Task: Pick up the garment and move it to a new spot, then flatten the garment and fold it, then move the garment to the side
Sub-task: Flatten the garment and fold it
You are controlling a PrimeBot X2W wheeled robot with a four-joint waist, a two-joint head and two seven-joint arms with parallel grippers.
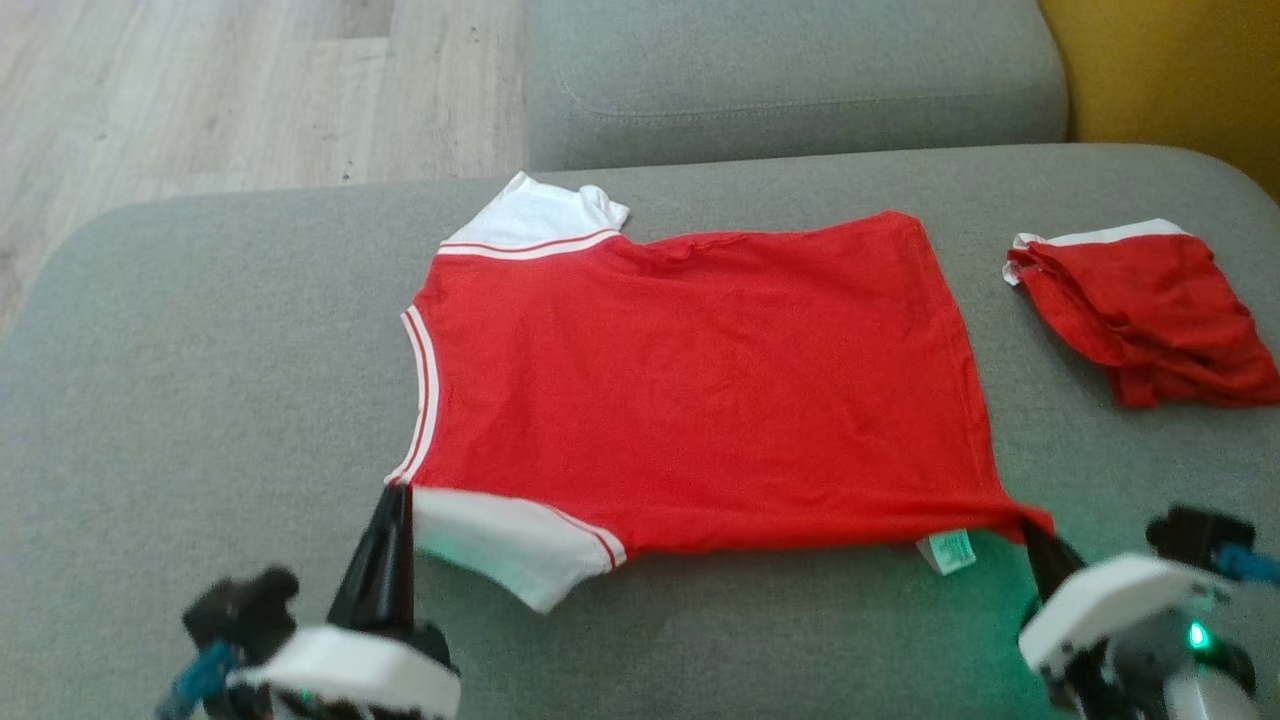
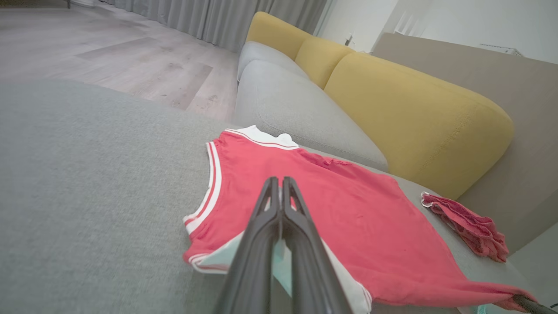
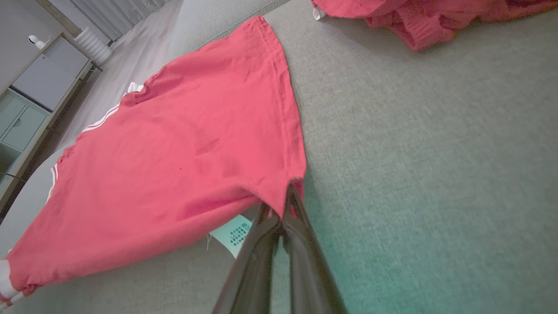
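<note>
Grip: right claw (image 3: 288, 194) clenched on garment (image 1: 700, 390) hem corner; left claw (image 2: 277, 181) clenched at sleeve, hold unclear.
Risk: one-sided pull could skew or bunch the cloth.

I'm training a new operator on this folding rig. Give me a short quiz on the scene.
1. True or false: the right gripper is shut on a corner of the shirt.
2. In the head view, the crumpled red garment lies: A) left of the shirt, B) right of the shirt, C) on the floor.
3. Fill in: the shirt's sleeves are ____.
Key: 1 true; 2 B; 3 white.
</note>
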